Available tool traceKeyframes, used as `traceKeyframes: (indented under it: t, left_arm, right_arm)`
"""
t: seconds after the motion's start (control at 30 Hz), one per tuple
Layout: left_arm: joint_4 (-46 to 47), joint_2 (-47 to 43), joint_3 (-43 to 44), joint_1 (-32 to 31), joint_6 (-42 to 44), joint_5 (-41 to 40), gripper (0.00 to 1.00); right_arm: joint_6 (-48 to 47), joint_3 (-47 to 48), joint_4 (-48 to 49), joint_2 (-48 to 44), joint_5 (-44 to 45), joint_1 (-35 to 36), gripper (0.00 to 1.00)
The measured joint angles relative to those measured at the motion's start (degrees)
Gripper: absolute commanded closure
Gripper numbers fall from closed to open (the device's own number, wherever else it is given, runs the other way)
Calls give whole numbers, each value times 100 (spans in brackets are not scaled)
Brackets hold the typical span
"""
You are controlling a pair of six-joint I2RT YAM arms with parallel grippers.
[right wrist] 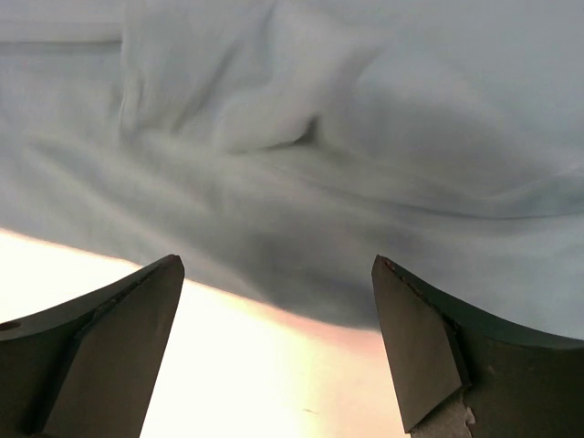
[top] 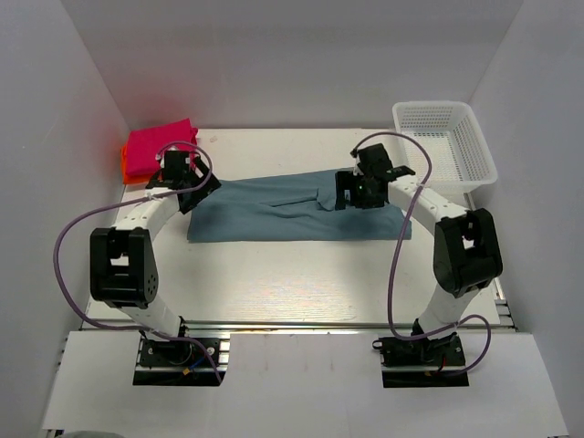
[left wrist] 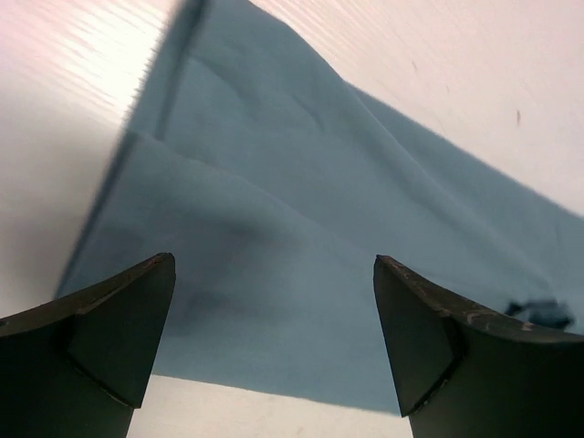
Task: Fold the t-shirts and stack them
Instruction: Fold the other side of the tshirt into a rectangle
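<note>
The dusty teal t-shirt (top: pixel 292 217) is lying flat on the white table (top: pixel 301 283) as a long folded band. Its long axis is running left to right across the middle, one short end pointing at the left wall and the other toward the side with the white mesh basket (top: pixel 444 137). The left gripper (top: pixel 193 193) is sitting over the band's far left corner with its jaws standing wide apart and nothing between them. In the left wrist view the cloth is spreading away beneath the two dark fingers (left wrist: pixel 109 338). The right gripper (top: pixel 351 193) is hanging over the right part of the band, jaws likewise spread and gripping nothing, with rumpled teal folds showing under it in the right wrist view. The magenta-pink t-shirt (top: pixel 160 146) is sitting folded in the far left corner on top of the orange-red t-shirt (top: pixel 124 162), both just behind the left gripper
</note>
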Motion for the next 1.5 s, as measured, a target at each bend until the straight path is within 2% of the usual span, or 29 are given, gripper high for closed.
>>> traceKeyframes:
  t: [0.2,0.4,0.73,1.03,1.1,1.3,1.5]
  left_arm:
    - [474,507,-157,-66,243,984,0]
    - [518,951,-258,-87,319,1217,0]
    - [468,857,-363,-81,363,1097,0]
    - [240,678,-496,-81,426,874,0]
    - [179,643,-511,-81,448,820,0]
    - [13,450,-662,-81,514,704,0]
    - [-52,323,-822,-81,551,658,0]
  right_arm:
    - [-17,-299,632,227,-688,15,11]
    - [9,-160,1322,758,-955,15,11]
    - [247,1554,2179,2354,-525,7,11]
    - [59,2844,2577,2549,409,-76,11]
    - [15,2785,2433,2404,424,-85,11]
    - [87,1067,2013,1213,-74,-105,9]
    - [203,417,1814,1191,-457,-57,9]
